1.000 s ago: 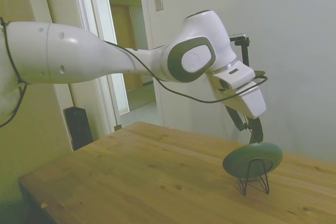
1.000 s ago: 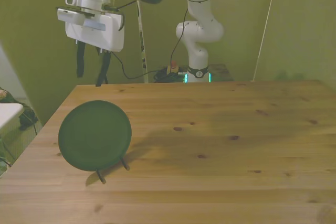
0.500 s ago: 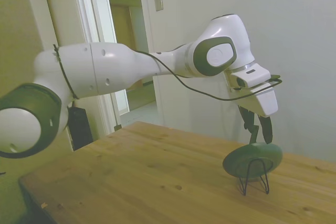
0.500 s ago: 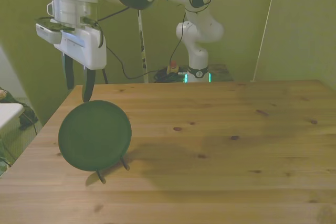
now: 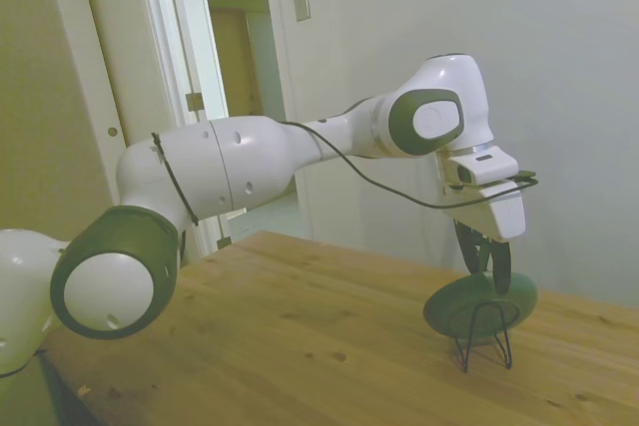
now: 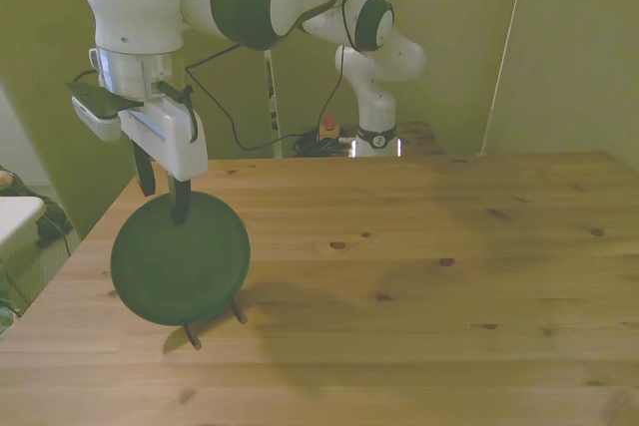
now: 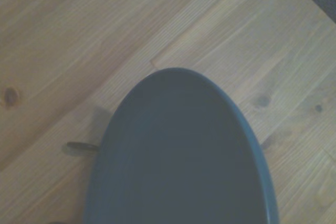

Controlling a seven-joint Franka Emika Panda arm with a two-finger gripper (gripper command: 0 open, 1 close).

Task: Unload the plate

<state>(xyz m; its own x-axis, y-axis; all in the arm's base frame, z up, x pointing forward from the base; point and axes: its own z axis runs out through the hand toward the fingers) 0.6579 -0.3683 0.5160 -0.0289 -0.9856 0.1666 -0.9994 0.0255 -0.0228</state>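
Front view: plate (image 6: 180, 258) stands tilted on wire stand (image 6: 192, 336), on table (image 6: 419, 276) near its 9 o'clock edge. Gripper (image 6: 163, 197) at plate's 12 o'clock rim, fingers spread, one before rim, one behind. Side view: plate (image 5: 479, 304), stand (image 5: 483, 338), gripper (image 5: 489, 268) the same. Wrist view: plate (image 7: 178, 156) fills lower middle of frame.

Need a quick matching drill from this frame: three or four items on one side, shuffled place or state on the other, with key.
Items
1. round dark green plate
2. thin black wire stand
3. gripper
4. wooden table

Descriptions
A. open, one finger in front of the plate's top rim and one behind it
B. propped nearly upright, leaning in the stand
C. bare pale planks with dark knots
D. feet on the table, holding the plate up

Pairs: 1-B, 2-D, 3-A, 4-C
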